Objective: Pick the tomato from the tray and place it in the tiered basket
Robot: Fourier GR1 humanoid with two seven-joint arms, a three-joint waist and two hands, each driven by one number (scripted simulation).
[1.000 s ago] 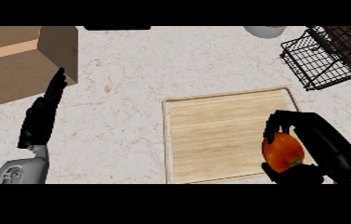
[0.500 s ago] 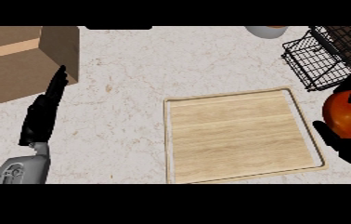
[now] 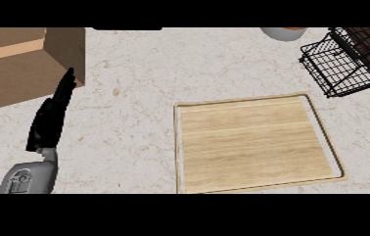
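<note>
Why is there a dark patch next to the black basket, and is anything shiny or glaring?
Head view: the basket throws a faint grey shadow on the counter beneath its wires. The box has one shaded darker side. The tray is evenly lit, and nothing shows bright glare. The left hand is flat black with hardly any highlights.

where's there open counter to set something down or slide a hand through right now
Free: the marbled counter between the cardboard box and the wooden tray, and the strip behind the tray. The tray's own surface is bare. Crowded: top right, around the wire basket and grey bowl; the left hand rests along the left edge.
</note>
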